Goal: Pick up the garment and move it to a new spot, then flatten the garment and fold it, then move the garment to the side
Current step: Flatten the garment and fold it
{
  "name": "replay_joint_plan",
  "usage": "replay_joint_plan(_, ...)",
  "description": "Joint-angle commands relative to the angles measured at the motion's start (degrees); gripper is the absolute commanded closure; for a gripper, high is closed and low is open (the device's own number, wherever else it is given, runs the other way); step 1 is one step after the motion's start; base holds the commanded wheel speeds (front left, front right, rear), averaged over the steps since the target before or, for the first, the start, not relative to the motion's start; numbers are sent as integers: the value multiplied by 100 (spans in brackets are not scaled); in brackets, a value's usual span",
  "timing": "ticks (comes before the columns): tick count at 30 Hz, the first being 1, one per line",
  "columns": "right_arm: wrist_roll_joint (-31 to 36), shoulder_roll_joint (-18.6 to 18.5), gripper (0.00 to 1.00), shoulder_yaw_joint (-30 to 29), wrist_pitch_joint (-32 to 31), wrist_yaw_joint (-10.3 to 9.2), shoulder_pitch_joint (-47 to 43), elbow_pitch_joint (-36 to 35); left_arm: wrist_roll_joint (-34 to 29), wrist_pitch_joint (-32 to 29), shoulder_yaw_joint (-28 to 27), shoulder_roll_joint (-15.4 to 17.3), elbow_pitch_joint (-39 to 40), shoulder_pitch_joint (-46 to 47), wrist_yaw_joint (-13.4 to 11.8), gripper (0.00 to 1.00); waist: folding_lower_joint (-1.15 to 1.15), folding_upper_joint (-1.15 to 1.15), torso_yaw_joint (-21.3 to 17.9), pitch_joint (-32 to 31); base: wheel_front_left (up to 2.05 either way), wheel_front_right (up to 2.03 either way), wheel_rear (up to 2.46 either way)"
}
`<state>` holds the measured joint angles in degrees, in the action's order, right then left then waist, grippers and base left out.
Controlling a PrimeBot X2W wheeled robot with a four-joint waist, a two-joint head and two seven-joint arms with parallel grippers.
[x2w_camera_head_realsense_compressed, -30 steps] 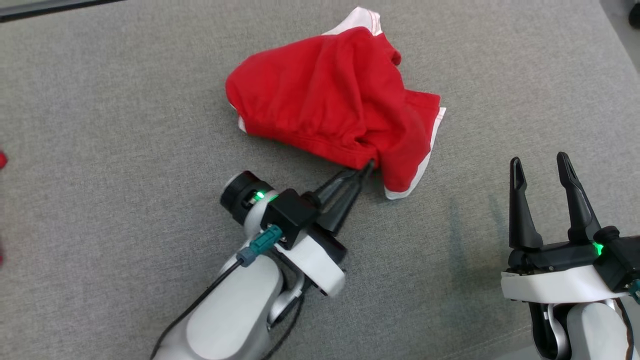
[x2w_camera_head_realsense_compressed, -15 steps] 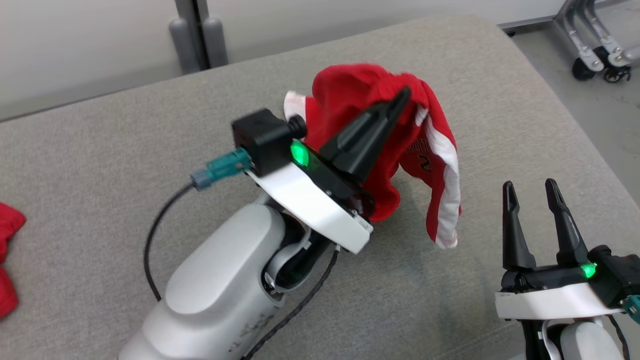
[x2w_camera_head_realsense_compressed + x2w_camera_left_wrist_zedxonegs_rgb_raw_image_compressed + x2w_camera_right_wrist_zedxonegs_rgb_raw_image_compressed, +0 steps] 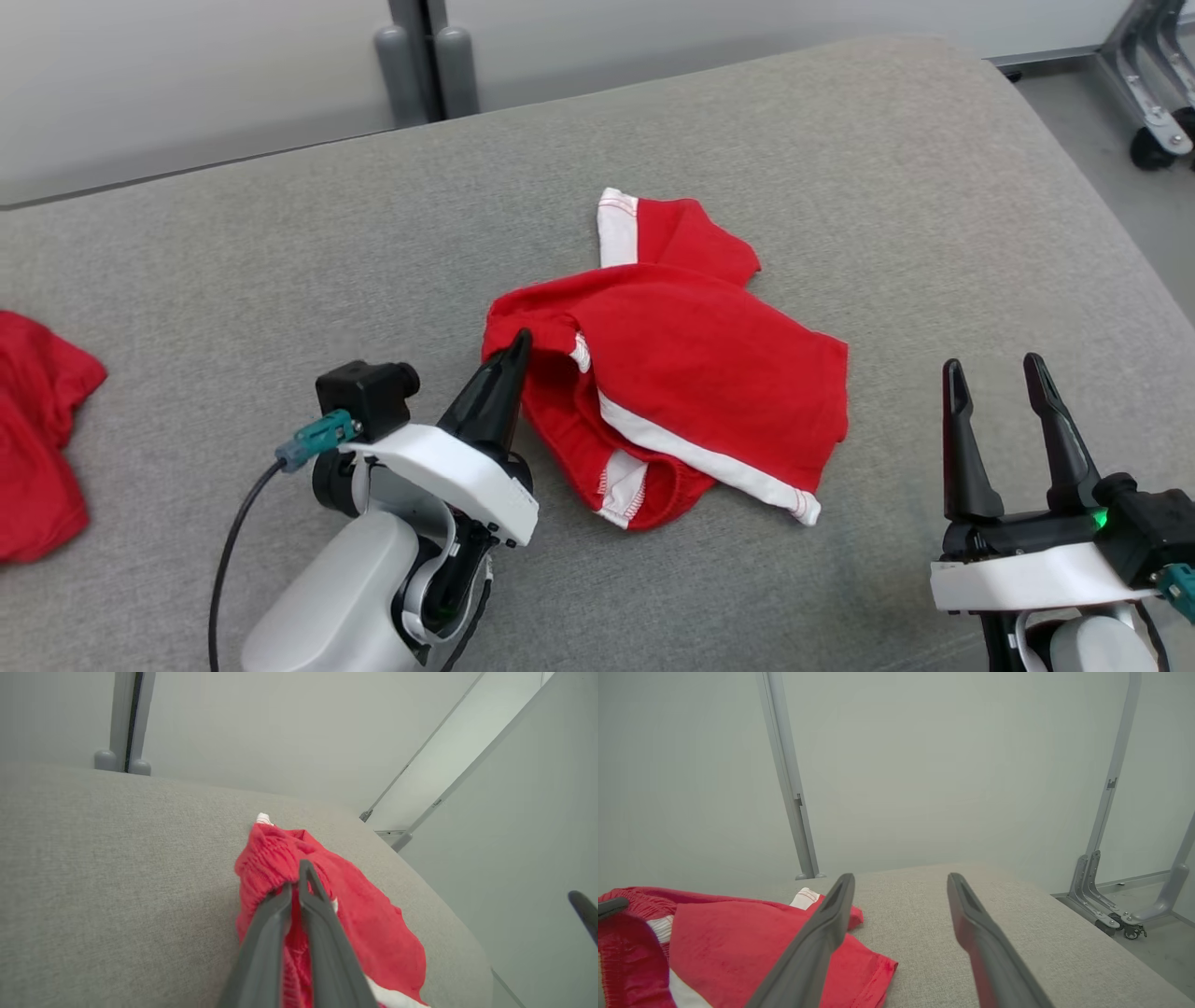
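Note:
A red garment [image 3: 691,373] with white trim lies crumpled on the grey cushioned surface [image 3: 233,261], near its middle. My left gripper [image 3: 518,343] is shut on the garment's left edge, a bunch of red cloth [image 3: 266,863] pinched between its fingertips. In the left wrist view the garment [image 3: 369,919] trails away beyond the shut fingers [image 3: 322,924]. My right gripper [image 3: 994,366] stands open at the lower right, apart from the garment, with nothing between its fingers [image 3: 822,928]. The right wrist view has the garment [image 3: 738,952] at its lower left.
Another red cloth [image 3: 37,439] lies at the surface's left edge. The surface's rounded right edge [image 3: 1102,215] drops to the floor, where a wheeled metal frame [image 3: 1153,93] stands. A grey post [image 3: 420,56] rises behind the far edge.
The left gripper, still shut on the garment, has come down from its raised position, and the garment now rests spread on the surface. The head camera has tilted up. The right gripper stays open.

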<state>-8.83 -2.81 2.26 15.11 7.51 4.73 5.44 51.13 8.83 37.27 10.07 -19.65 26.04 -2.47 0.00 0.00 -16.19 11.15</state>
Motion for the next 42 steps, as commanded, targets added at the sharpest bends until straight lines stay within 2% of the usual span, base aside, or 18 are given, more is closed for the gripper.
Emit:
replay_joint_plan(1, 70, -15, 0, 6, 7, -4, 14, 19, -40, 183, -43, -89, -202, 7, 52, 17, 0, 0, 96, 18, 0, 0, 0)
replay_joint_plan(2, 81, -16, 0, 9, 7, -4, 18, 20, -44, 279, -63, -150, -359, 8, 75, 0, 0, 0, 129, 9, 0, 0, 0)
replay_joint_plan(8, 172, -15, 0, 33, 7, -4, -13, 37, -154, 538, 50, -464, -1023, 25, 310, 0, 0, 0, 258, -82, 0, 0, 0)
replay_joint_plan(17, 172, -16, 0, 147, 7, -4, -47, 63, -37, 527, 274, -642, -1409, 171, 594, 0, 0, 0, 176, -129, 0, 0, 0)
replay_joint_plan(28, 187, -14, 0, 201, 7, -4, 19, 31, 324, 557, 215, -697, -1979, 610, 605, 0, 0, 0, -116, 26, 0, 0, 0)
replay_joint_plan(29, 189, -14, 0, 194, 7, -4, 7, 33, 350, 568, 218, -700, -2016, 632, 623, 22, 0, 0, -128, 37, 0, 0, 0)
replay_joint_plan(30, 187, -15, 0, 184, 7, -4, 0, 35, 359, 581, 227, -702, -2052, 649, 643, 53, 0, 0, -139, 46, 0, 0, 0)
replay_joint_plan(31, 186, -15, 0, 179, 7, -4, -4, 37, 360, 583, 239, -703, -2080, 656, 653, 78, 0, 0, -148, 53, 0, 0, 0)
replay_joint_plan(32, 189, -14, 0, 175, 7, -4, -11, 41, 380, 592, 251, -704, -2107, 653, 671, 100, 0, 0, -155, 55, 0, 0, 0)
replay_joint_plan(42, 156, -12, 0, 357, 7, -4, -108, 155, 519, 634, 310, -703, -1805, 440, 826, 100, 0, 0, -10, -13, 0, 0, 0)
